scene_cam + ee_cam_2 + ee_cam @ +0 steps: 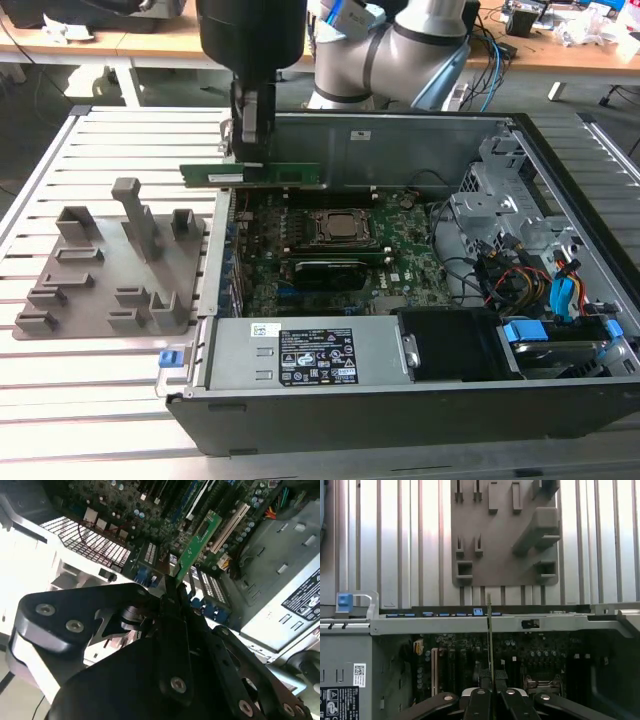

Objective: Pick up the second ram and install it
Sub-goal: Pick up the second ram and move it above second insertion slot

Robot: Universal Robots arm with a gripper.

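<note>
Second ram (250,175): clamped from above between the fingers of the gripper (248,158), jaws drawn in tight on the two faces of the stick, near its mid-length. Held level, long edge horizontal, raised clear of the motherboard (400,262) and not seated in any slot. Positioned over the far corner of the open computer case (420,130) at the exterior view's left. One end overhanging the case wall toward the grey fixture plate (100,290); other end reaching over the board, on the far side of the processor socket (330,228).

In the first wrist view: second ram (489,630) presented edge-on as a thin upright strip rising from the gripper (492,677), crossing the case wall, with the fixture plate (505,535) beyond on the slatted table (395,540).

In the second wrist view: second ram (197,545) projecting from the gripper (172,587) above the board, green face with a dark chip visible.

Fixture plate lying flat on the slatted table (100,410), just beside the case at the exterior view's left. Power supply (310,355) fitted along the near side of the case.
</note>
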